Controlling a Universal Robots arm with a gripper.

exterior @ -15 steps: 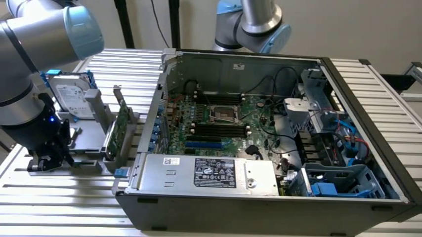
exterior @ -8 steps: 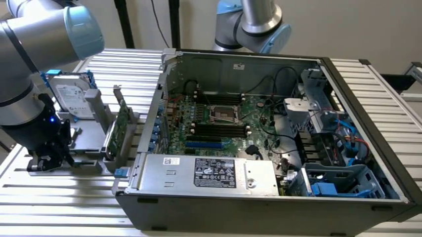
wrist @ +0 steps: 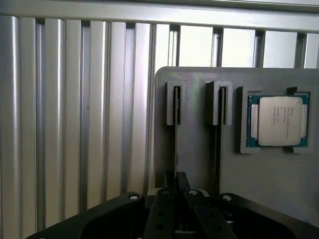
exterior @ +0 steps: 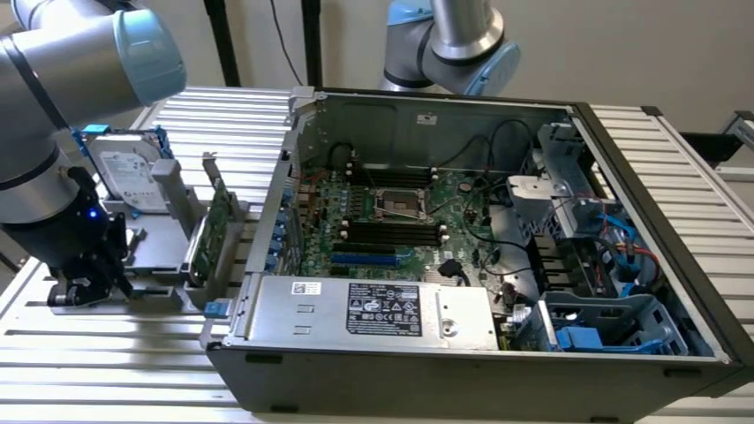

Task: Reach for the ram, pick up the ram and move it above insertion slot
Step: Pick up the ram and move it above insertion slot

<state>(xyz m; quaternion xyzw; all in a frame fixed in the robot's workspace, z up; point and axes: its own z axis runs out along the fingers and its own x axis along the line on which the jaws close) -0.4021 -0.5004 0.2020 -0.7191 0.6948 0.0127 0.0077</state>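
Ram (wrist: pixel 175 149) edge-on in holder (wrist: pixel 279 189) slot; arm (exterior: pixel 48 132) bent low, pincer (wrist: pixel 175 180) clamped narrow on it.

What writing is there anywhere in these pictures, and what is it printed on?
No text can be read.
On the power supply, the black label: too blurred.
The white sticker beside it: too small.
The hard drive label: too blurred.
The processor chip: print too faint.

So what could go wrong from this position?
1. The gripper sits low over the grey holder; the processor lies close beside the slots and could get knocked.
2. The upright expansion card and hard drive stand between the arm and the open case; a low sideways move might clip them.
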